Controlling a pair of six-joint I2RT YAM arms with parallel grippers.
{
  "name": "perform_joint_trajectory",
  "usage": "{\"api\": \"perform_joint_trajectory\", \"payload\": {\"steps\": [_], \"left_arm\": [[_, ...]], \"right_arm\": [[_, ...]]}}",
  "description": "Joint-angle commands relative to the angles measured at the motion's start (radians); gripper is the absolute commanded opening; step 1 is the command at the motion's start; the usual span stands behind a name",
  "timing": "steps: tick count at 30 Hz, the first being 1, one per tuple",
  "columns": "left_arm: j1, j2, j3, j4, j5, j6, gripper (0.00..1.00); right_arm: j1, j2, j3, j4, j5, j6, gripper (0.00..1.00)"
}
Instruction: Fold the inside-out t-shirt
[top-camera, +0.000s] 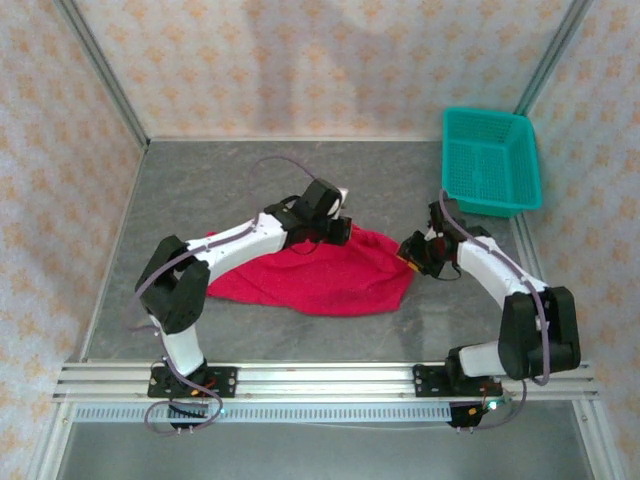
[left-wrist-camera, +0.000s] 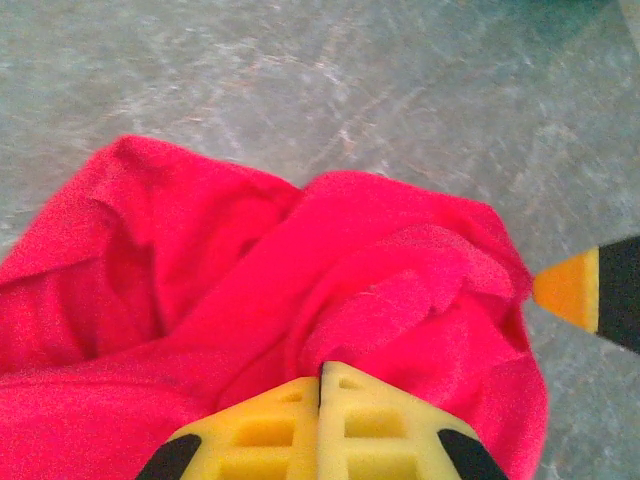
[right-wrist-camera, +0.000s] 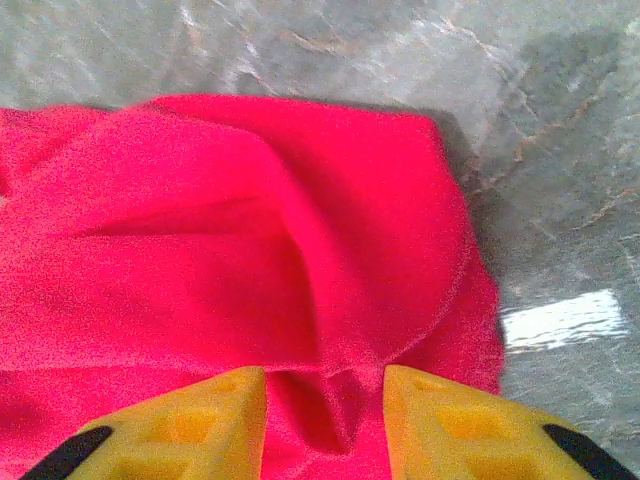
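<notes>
The inside-out t-shirt (top-camera: 320, 278) is a bright red bunched heap in the middle of the grey table. My left gripper (top-camera: 340, 232) is at its far edge. In the left wrist view its yellow fingers (left-wrist-camera: 322, 375) are pressed together, and the folds of the red cloth (left-wrist-camera: 200, 260) run into their tips. My right gripper (top-camera: 410, 252) is at the heap's right end. In the right wrist view its jaws (right-wrist-camera: 323, 375) stand apart over the cloth (right-wrist-camera: 200, 230), with a loose fold lying between them. An orange fingertip (left-wrist-camera: 575, 290) of the right gripper shows at the right edge of the left wrist view.
A teal mesh basket (top-camera: 490, 160) stands at the back right, apart from the cloth. Bare grey table (top-camera: 220, 190) lies behind and left of the heap. Patterned walls enclose three sides.
</notes>
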Motion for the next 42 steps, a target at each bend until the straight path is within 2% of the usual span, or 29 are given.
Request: {"api": "perform_joint_trajectory", "payload": {"steps": [1,2,6,8,14,15,19,21,23,24,25,28,29,36,38,42], "left_arm": [[-0.012,0.007,-0.015,0.043,-0.035,-0.026,0.00],[-0.012,0.004,-0.019,0.045,-0.035,-0.027,0.00],[-0.013,-0.011,-0.021,0.039,-0.038,-0.028,0.00],[-0.013,-0.021,-0.023,0.039,-0.041,-0.027,0.00],[-0.013,-0.033,-0.024,0.025,-0.044,-0.024,0.00],[-0.013,-0.037,-0.029,0.028,-0.045,-0.024,0.00],[-0.013,-0.055,-0.045,0.032,-0.052,-0.025,0.00],[-0.013,-0.061,-0.052,0.030,-0.057,-0.022,0.00],[-0.013,-0.066,-0.057,0.029,-0.062,-0.019,0.00],[-0.013,-0.069,-0.061,0.030,-0.064,-0.018,0.00],[-0.013,-0.071,-0.064,0.029,-0.067,-0.016,0.00],[-0.011,-0.075,-0.071,0.020,-0.082,-0.006,0.00],[-0.009,-0.075,-0.075,0.018,-0.086,-0.002,0.00],[0.061,-0.020,-0.067,0.048,-0.075,-0.013,0.00],[0.085,0.000,-0.064,0.071,-0.063,-0.032,0.00],[0.095,0.026,-0.065,0.107,-0.050,-0.065,0.00]], "right_arm": [[0.023,-0.069,0.090,-0.040,0.046,0.016,0.40],[0.034,-0.076,0.100,-0.036,0.043,0.026,0.37],[0.113,-0.069,0.111,0.045,0.005,0.095,0.16],[0.150,-0.037,0.109,0.092,-0.003,0.120,0.10],[0.193,0.140,0.108,0.210,0.026,0.145,0.08],[0.193,0.173,0.116,0.224,0.039,0.145,0.14],[0.195,0.277,0.153,0.276,0.096,0.150,0.58],[0.195,0.317,0.162,0.312,0.106,0.174,0.66],[0.196,0.355,0.173,0.340,0.126,0.197,0.66],[0.195,0.373,0.178,0.349,0.132,0.208,0.62],[0.195,0.386,0.187,0.351,0.137,0.213,0.51],[0.195,0.372,0.207,0.316,0.116,0.205,0.06],[0.194,0.350,0.213,0.290,0.107,0.196,0.00],[0.182,0.069,0.246,0.049,0.000,0.060,0.00],[0.159,-0.010,0.224,0.049,-0.070,0.039,0.00],[0.062,-0.164,0.128,0.192,-0.219,0.078,0.00]]}}
